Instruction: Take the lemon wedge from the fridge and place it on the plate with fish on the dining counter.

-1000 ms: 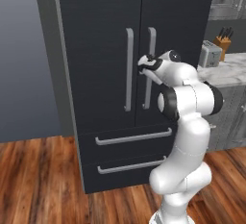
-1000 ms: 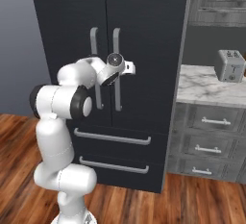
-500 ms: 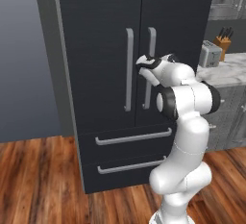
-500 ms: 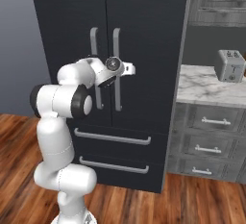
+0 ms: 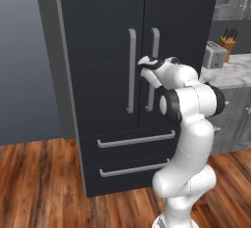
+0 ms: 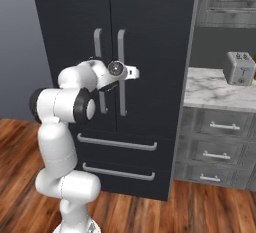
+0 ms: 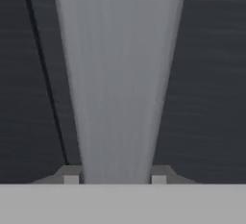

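The two small light grey fingers (image 7: 71, 180) stand one at each side of the long grey vertical handle (image 7: 117, 88) of the right-hand door and sit right against its edges; whether they actually press it I cannot tell, as just their tips are visible in the hand view. In the left base view the gripper (image 5: 145, 69) is at the same handle (image 5: 153, 68), about midway up it, and the white hand hides the contact; in the right base view the gripper (image 6: 121, 75) also meets that bar (image 6: 121, 72), with the fingers behind the hand. The tall black French-door fridge (image 5: 103, 51) has both upper doors shut and both lower drawers closed, so its shelves and whatever lies inside are hidden. Its top is cut off in both base views. To the right of the fridge a white marble counter (image 6: 212, 89) carries a silver toaster (image 6: 238, 68), and farther right in the left base view a wooden knife block (image 5: 228, 40) is small and hard to make out. Grey drawers (image 6: 220, 142) sit under that counter, above the wooden plank floor (image 5: 41, 183).
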